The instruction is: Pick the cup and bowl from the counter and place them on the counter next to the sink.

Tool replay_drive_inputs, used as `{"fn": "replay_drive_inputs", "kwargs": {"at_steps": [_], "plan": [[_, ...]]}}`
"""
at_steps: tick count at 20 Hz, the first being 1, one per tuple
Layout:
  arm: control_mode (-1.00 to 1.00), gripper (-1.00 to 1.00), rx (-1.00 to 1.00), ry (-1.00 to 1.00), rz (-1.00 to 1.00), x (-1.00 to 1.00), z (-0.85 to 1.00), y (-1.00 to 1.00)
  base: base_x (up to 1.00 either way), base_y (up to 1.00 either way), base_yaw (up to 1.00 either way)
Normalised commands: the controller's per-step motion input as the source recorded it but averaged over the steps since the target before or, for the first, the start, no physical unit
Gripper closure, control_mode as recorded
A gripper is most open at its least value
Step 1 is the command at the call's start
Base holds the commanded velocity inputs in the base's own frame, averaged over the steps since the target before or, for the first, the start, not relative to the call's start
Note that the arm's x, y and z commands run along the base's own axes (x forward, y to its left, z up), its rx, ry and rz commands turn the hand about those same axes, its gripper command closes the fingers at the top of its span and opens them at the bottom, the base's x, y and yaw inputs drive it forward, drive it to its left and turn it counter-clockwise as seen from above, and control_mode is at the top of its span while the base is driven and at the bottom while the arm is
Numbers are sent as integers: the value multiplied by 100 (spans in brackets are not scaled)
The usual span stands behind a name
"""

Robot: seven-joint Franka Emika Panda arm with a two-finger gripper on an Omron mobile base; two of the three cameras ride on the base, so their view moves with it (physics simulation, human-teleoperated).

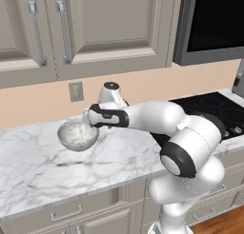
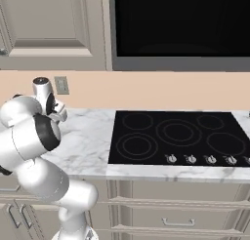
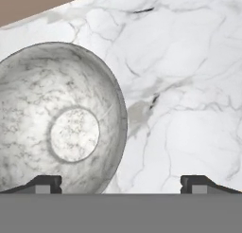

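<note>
The wide grey-white speckled bowl (image 1: 77, 135) stands upright on the white marble counter (image 1: 43, 166), its rim by my fingertips (image 3: 45, 183).

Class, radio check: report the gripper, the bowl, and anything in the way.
Gripper open, fingers wide apart. Bowl beside one fingertip, not gripped; it sits on the counter. Path clear; cooktop off to the right.

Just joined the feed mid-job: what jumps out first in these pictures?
The wide grey-white bowl draws the eye first, on the white marble counter at the end of the outstretched arm, below the wall outlet. In the hand view its rim sits between the pincer tips, which stand wide apart. To the right lies the black cooktop.
</note>
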Motion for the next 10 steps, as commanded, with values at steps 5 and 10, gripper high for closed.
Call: {"fn": "replay_drive_inputs", "kwargs": {"at_steps": [5,10], "plan": [[-100,-100,0,0,-4,10,-25,4,0,0,0],[-100,-100,0,0,-4,16,-22,2,0,0,0]]}}
